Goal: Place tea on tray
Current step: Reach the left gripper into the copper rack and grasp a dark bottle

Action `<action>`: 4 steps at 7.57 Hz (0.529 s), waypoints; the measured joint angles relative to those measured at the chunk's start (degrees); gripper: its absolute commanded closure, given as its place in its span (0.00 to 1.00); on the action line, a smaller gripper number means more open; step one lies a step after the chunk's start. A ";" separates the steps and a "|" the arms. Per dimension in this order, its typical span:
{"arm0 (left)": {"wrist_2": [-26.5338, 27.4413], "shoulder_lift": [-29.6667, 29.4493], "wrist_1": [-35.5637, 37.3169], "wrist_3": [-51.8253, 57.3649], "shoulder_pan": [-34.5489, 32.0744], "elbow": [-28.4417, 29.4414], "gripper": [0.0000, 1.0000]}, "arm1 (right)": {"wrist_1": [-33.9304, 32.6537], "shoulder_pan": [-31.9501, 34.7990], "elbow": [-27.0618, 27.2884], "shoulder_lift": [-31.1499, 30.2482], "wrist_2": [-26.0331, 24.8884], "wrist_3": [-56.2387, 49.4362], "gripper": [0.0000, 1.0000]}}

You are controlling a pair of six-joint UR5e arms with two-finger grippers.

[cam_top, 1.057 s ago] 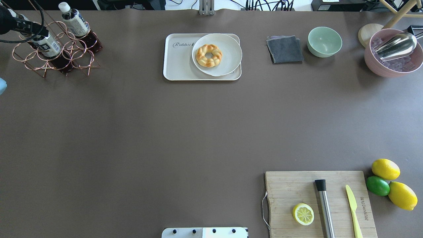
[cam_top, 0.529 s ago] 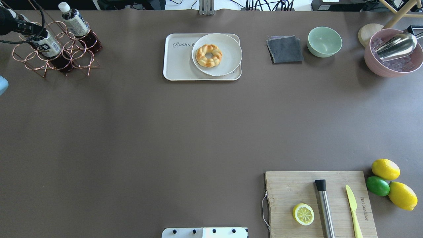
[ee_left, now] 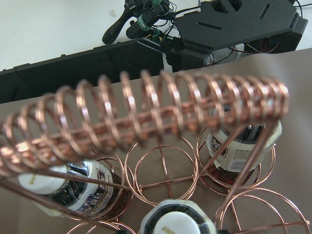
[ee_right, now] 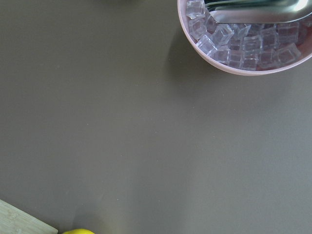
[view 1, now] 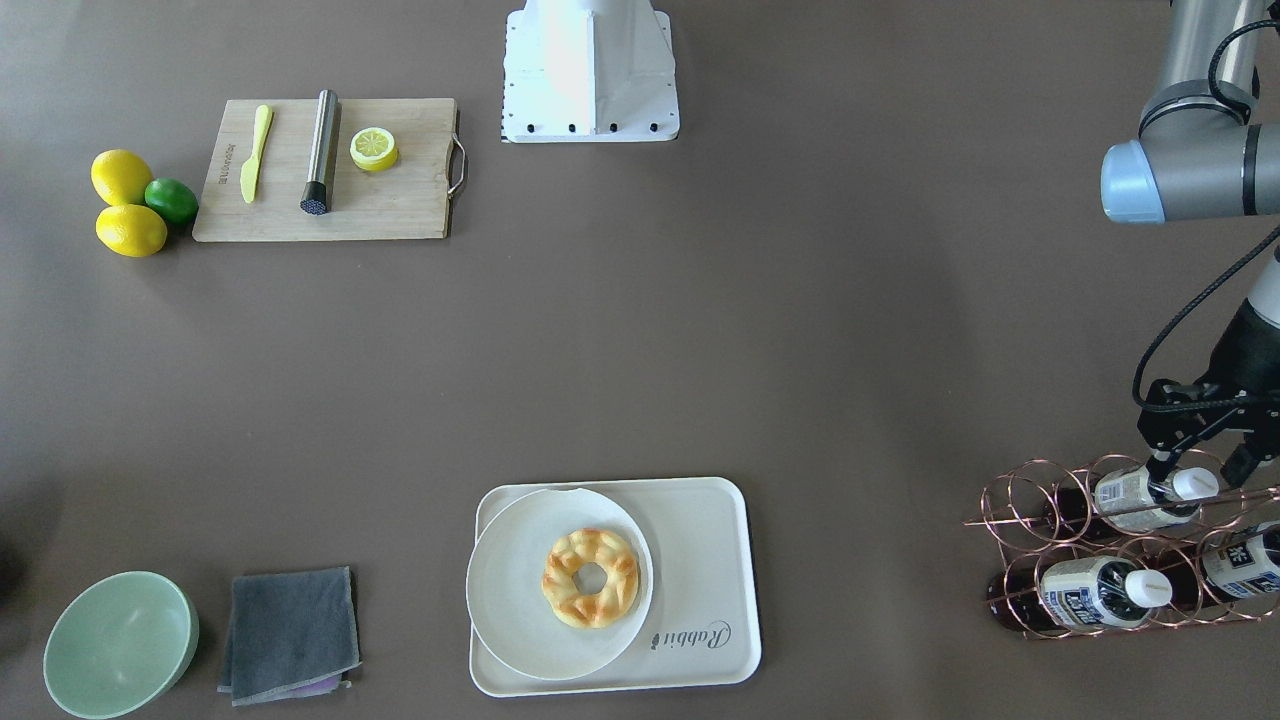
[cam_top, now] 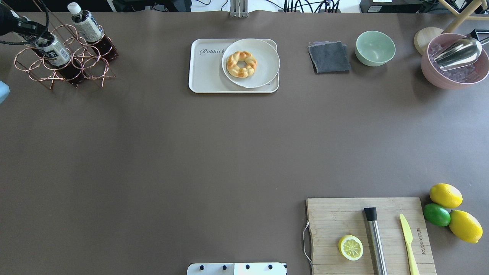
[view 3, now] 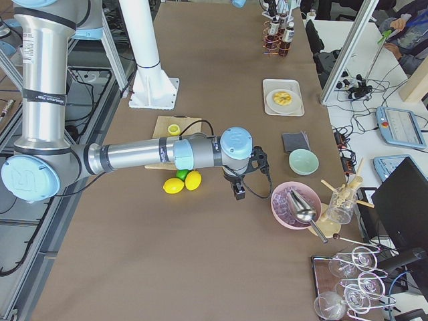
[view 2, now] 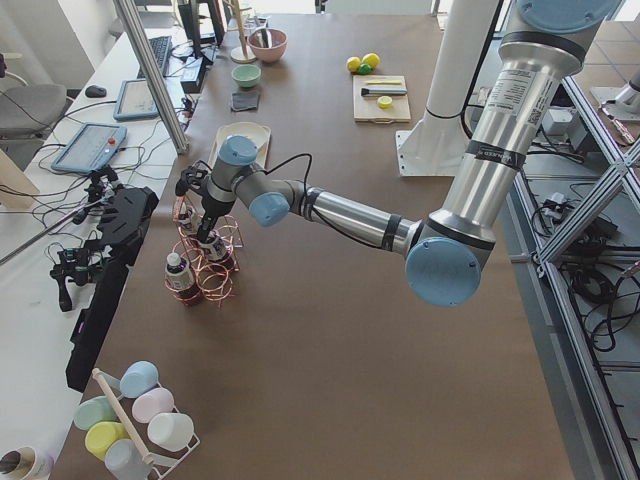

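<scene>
Three tea bottles lie in a copper wire rack (view 1: 1010, 520). My left gripper (view 1: 1200, 468) is at the rack's near side, its fingers closing on the white cap of one tea bottle (view 1: 1140, 497); the overhead view shows this gripper (cam_top: 37, 37) at the top of that bottle (cam_top: 55, 55). That cap (ee_left: 178, 217) fills the bottom of the left wrist view. The cream tray (view 1: 700, 560), also in the overhead view (cam_top: 206, 72), carries a white plate (view 1: 510, 590) with a doughnut. My right gripper (view 3: 239, 190) hangs over bare table; it is open.
Other tea bottles (view 1: 1095, 592) (cam_top: 88, 26) rest in the rack. A grey cloth (cam_top: 329, 57), green bowl (cam_top: 375, 47) and pink ice bowl (cam_top: 454, 72) stand right of the tray. A cutting board (cam_top: 332, 217) and citrus fruit (cam_top: 445, 195) lie near the robot.
My left gripper has drawn back a little toward the table's far left corner, and the bottle has stayed where it was in its ring.
</scene>
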 measured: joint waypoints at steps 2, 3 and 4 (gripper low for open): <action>0.00 -0.08 -0.02 -0.49 -0.18 0.14 0.80 | 0.00 0.00 0.04 -0.02 -0.02 0.00 0.00; 0.00 -0.17 -0.03 -0.85 -0.16 0.13 1.00 | 0.00 0.00 -0.03 -0.02 -0.09 -0.01 0.00; -0.01 -0.36 -0.05 -2.22 0.00 0.07 1.00 | 0.00 0.00 -0.10 -0.04 -0.16 0.00 0.00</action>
